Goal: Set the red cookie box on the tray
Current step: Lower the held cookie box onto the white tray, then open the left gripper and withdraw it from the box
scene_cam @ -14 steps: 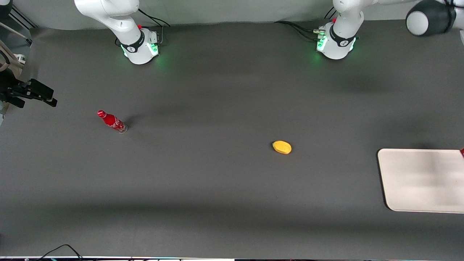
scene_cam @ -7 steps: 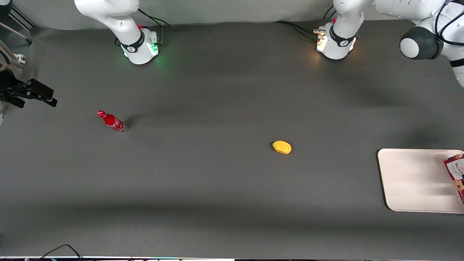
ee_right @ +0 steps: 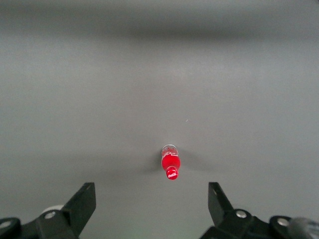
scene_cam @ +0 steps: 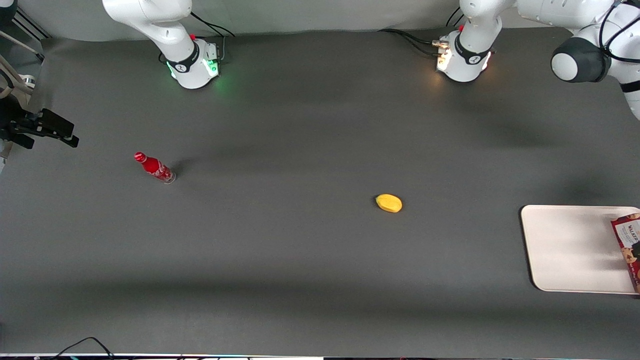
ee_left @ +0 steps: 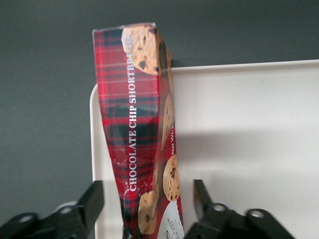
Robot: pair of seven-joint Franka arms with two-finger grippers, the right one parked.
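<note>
Our gripper (ee_left: 148,209) hangs with jaws spread wide, clear of the red cookie box (ee_left: 142,129) between them; the box lies on the tray (scene_cam: 570,250) along its 3 o'clock edge, so we judge placing done; next, lift straight away

We've got the tray (scene_cam: 570,250) at the working arm's end of the table, the box (scene_cam: 631,245) lying on its outer edge, one end past the rim. Our gripper (ee_left: 149,209) sits above the box, fingers (ee_left: 92,201) spread either side. Mango (scene_cam: 389,203) mid-table, bottle (scene_cam: 154,167) toward the parked arm's end, slightly farther from the camera
</note>
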